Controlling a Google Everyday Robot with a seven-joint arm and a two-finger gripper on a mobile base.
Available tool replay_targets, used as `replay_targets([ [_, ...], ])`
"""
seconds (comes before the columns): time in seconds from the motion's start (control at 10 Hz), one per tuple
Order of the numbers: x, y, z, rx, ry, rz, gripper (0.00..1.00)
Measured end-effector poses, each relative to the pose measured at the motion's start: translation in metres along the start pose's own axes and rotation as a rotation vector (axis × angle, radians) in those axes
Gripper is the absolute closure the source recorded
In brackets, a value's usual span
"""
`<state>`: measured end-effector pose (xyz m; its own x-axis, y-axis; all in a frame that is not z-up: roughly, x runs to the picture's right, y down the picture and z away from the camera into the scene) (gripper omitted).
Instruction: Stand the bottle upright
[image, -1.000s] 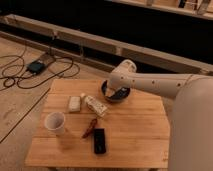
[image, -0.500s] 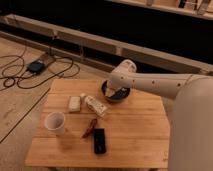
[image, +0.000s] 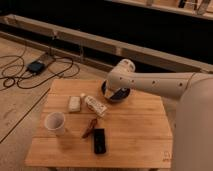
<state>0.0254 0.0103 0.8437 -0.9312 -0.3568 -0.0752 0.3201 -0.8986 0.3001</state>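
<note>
The bottle (image: 95, 105) is small, whitish and translucent with a white cap. It lies on its side near the middle of the wooden table (image: 130, 130), cap toward the back left. My gripper (image: 116, 94) hangs over the dark bowl (image: 114, 98) at the back of the table, a short way right of the bottle and not touching it. The white arm (image: 160, 82) reaches in from the right.
A flat white block (image: 74, 103) lies just left of the bottle. A white mug (image: 55, 123) stands at the front left. A small reddish-brown item (image: 90, 126) and a black rectangular device (image: 99, 141) lie in front. Cables and a box (image: 36, 66) are on the floor to the left.
</note>
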Motion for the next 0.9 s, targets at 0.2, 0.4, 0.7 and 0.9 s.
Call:
replay_targets([
  [0.2, 0.015, -0.020, -0.013, 0.025, 0.001, 0.001, 0.37],
  [0.4, 0.033, -0.040, -0.014, 0.074, -0.006, -0.002, 0.37],
  [0.7, 0.059, -0.062, 0.001, 0.175, -0.037, -0.036, 0.37],
  [0.9, 0.067, -0.065, 0.014, 0.221, -0.063, -0.052, 0.37],
])
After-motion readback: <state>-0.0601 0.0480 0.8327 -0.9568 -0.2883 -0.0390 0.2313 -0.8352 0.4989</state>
